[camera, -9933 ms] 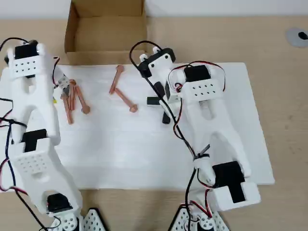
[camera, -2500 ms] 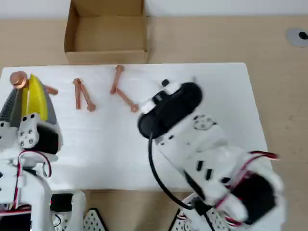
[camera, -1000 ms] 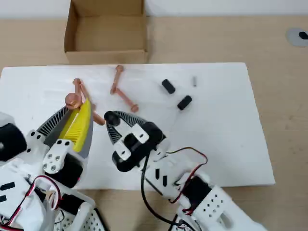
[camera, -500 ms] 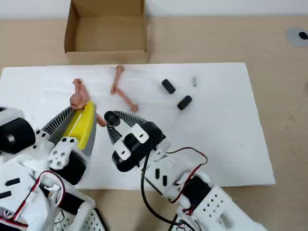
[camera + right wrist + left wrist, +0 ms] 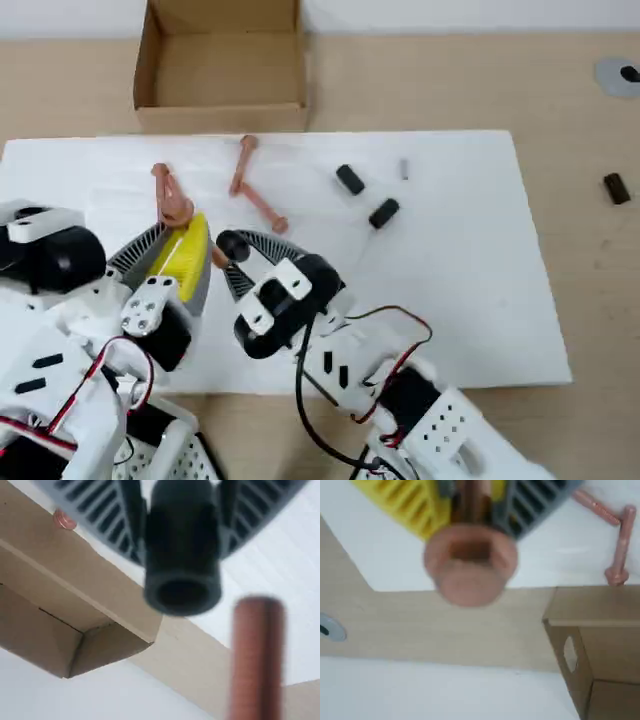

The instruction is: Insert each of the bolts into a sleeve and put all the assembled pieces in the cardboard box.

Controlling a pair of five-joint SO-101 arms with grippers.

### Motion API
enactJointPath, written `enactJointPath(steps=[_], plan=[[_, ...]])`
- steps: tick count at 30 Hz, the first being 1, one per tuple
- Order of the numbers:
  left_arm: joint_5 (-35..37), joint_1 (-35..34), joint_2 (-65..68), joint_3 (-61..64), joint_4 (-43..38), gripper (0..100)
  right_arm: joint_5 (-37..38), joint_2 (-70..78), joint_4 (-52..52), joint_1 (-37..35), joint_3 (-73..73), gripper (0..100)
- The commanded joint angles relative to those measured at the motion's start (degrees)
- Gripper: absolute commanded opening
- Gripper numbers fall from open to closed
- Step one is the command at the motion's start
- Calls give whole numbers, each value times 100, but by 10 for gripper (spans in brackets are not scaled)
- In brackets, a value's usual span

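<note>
No readable text, labels or numbers anywhere.

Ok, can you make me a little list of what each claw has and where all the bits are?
left claw: shut on a bolt
right claw: shut on a sleeve
bolt and sleeve: close together, not joined yet
loose bolts: at least three, on the mat
loose sleeves: two on the mat, one off it
box: empty
</note>
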Motion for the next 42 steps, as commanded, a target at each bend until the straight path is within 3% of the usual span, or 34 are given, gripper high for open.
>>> enactJointPath(steps=[1, 19, 31, 37, 42], plan=[[62, 62, 31, 35, -44, 8, -44, -180, -149, -57, -48, 12], [229, 18, -4, 167, -396, 9, -44, -180, -149, -57, -66, 12], [176, -9, -22, 703, -1037, 9, -44, -180, -149, -57, -57, 12], [-149, -9, -22, 677, -1037, 8, -44, -180, -149, -57, -40, 12], [-185, -545, -13, 510, -1037, 9, -44, -180, -149, -57, -31, 12]])
